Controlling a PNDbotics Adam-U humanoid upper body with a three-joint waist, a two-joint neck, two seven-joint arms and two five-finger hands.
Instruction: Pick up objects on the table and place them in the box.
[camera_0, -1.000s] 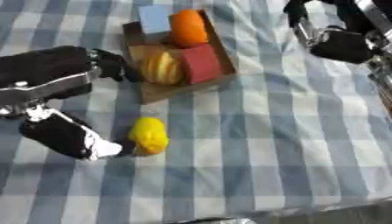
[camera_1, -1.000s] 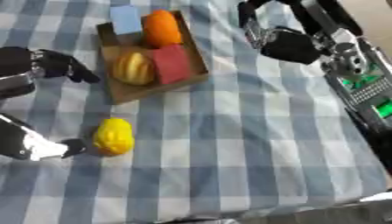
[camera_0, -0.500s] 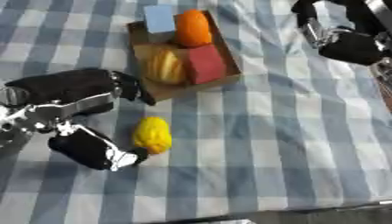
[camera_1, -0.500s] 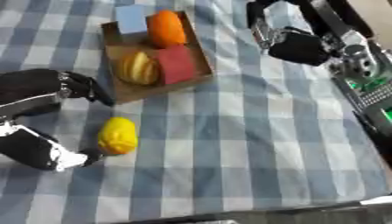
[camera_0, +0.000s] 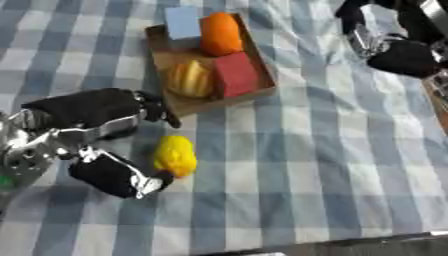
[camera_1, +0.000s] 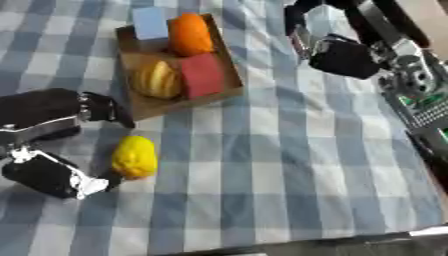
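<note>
Surface (camera_0: 332, 165) covered by a blue-and-white checked cloth, seen from above; a shallow brown cardboard box (camera_0: 158, 37) lies toward the far left, slightly askew, holding four items: a pale blue block (camera_0: 183, 22) in the far corner, an orange fruit (camera_0: 220, 33) beside it, a red block (camera_0: 234, 75) nearer the camera, and a yellowish ribbed croissant (camera_0: 190, 80) to the left of the red block (all four sit inside the box walls, close together). Outside the box, on the cloth just in front of its near left corner, lies a yellow lemon-like object (camera_0: 175, 155), the one task item not yet boxed. The left hand (camera_0: 96, 112) enters from the left edge; its upper fingers (camera_0: 155, 107) reach toward the box's near corner, above the yellow object, while the thumb (camera_0: 118, 175), with a pale tip, lies on the cloth at the object's lower left, its tip at or just beside the object; the fingers and thumb stand apart, spread either side of the object and not closed on it; whether the tip actually touches cannot be told. The right hand (camera_1: 337, 50) hangs at the upper right, well apart from the box and the yellow object, its fingers curled downward with nothing held in them.
</note>
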